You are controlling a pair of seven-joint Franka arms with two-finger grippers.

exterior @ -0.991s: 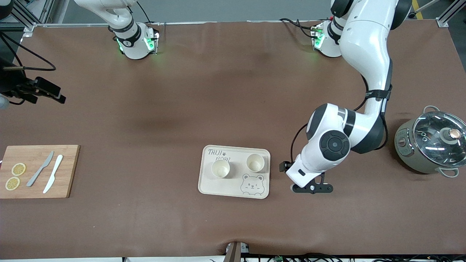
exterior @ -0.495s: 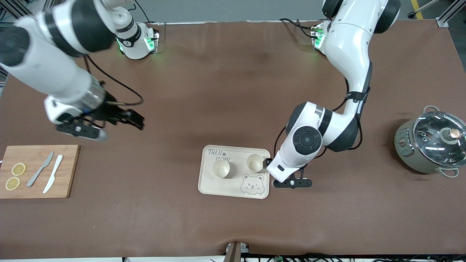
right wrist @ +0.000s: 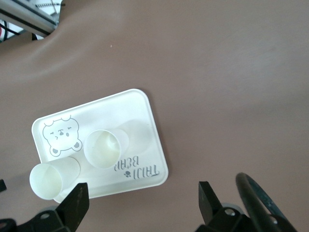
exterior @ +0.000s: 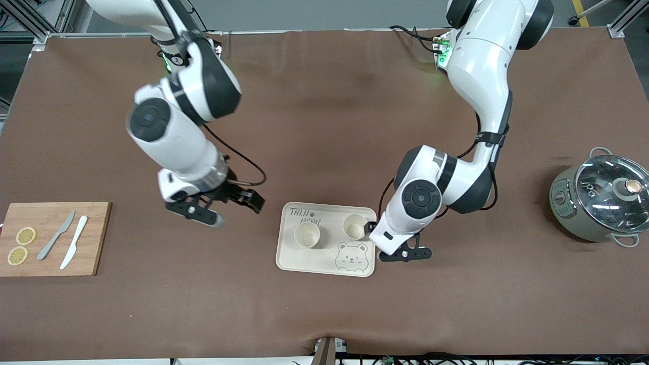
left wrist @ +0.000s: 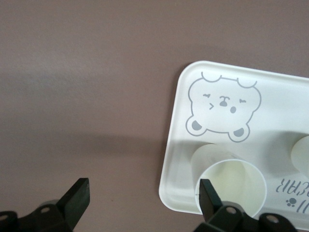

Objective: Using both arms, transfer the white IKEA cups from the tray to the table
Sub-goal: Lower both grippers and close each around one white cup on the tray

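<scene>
Two white cups stand upright on the bear-printed tray (exterior: pixel 324 263): one (exterior: pixel 307 234) toward the right arm's end, one (exterior: pixel 355 226) toward the left arm's end. My left gripper (exterior: pixel 375 229) is open and empty at the tray's edge. In the left wrist view (left wrist: pixel 142 198) one finger (left wrist: pixel 207 193) is at the rim of the nearer cup (left wrist: pixel 234 181), the other over bare table. My right gripper (exterior: pixel 247 198) is open and empty over the table beside the tray's other end. The right wrist view (right wrist: pixel 142 200) shows the tray (right wrist: pixel 145 108) and both cups (right wrist: pixel 102 147) (right wrist: pixel 46 180).
A wooden cutting board (exterior: pixel 96 238) with two lemon slices (exterior: pixel 25 235), a grey knife (exterior: pixel 57 234) and a white knife (exterior: pixel 74 248) lies at the right arm's end. A grey pot with glass lid (exterior: pixel 601 200) stands at the left arm's end.
The right arm has swung in from the table's end to beside the tray. The left gripper has moved from off the tray's side up to the cup at its edge.
</scene>
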